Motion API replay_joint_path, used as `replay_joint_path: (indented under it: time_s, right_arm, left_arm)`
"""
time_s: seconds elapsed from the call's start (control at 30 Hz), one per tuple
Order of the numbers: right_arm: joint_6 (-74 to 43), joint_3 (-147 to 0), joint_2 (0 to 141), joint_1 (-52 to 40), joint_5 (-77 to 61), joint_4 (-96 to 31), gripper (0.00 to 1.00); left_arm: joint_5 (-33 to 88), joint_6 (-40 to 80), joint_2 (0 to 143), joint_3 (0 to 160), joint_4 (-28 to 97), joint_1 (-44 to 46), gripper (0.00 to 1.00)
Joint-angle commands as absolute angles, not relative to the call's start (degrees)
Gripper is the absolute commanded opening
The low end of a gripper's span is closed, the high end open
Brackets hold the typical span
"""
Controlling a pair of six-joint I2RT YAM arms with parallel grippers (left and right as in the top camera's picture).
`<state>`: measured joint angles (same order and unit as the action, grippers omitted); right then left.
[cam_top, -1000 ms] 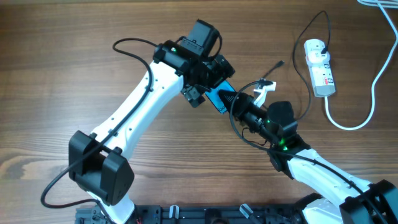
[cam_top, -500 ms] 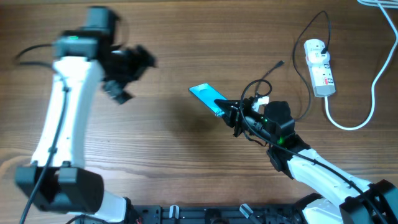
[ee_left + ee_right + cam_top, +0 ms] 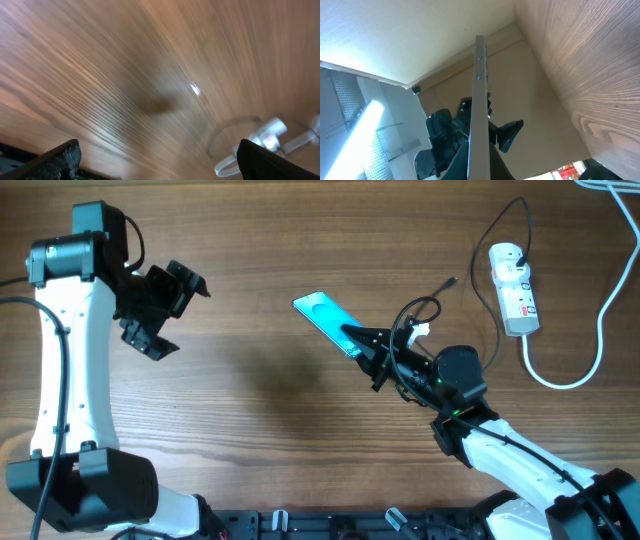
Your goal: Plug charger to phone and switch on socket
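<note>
The phone, teal screen up, is tilted above the table, held at its lower end by my right gripper, which is shut on it. In the right wrist view the phone shows edge-on between the fingers. The charger's thin black cable loops by my right wrist, and its plug tip lies free on the table to the right of the phone. The white socket lies at the far right with a plug inserted. My left gripper is open and empty at the far left; its view shows mostly blurred wood between the fingers.
A thick white power cord curves from the socket toward the top right corner. The wooden tabletop lies between the two arms.
My left arm has let go of the phone and swung away to the far left. My right gripper keeps hold of the phone, now shifted a little up and left.
</note>
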<state>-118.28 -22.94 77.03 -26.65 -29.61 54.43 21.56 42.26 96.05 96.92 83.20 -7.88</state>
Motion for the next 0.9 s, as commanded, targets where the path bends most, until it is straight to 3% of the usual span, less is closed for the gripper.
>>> replay_joint_path:
  time_s: [0.0,0.07,0.37,0.87]
  right_arm:
    - [-118.72,-23.75,77.03,-26.83,-30.76,55.53,0.04]
    - [-118.72,-23.75,77.03,-26.83,-30.76,55.51,0.04]
    - [-118.69,-23.75,77.03,-26.83,-31.94,55.53,0.04]
    - [-118.72,-23.75,77.06,-26.83,-32.91,55.77,0.04]
  left_arm:
    - [42.0,32.99,95.24,97.51,82.56,-7.49,0.99]
    - [45.65,31.44,95.24,97.51,82.59,-6.33,1.0]
    - [41.74,30.7,95.44,97.45,77.54,6.33,0.99]
    - [27.18,46.72,95.7,94.59,67.22,22.98,0.78]
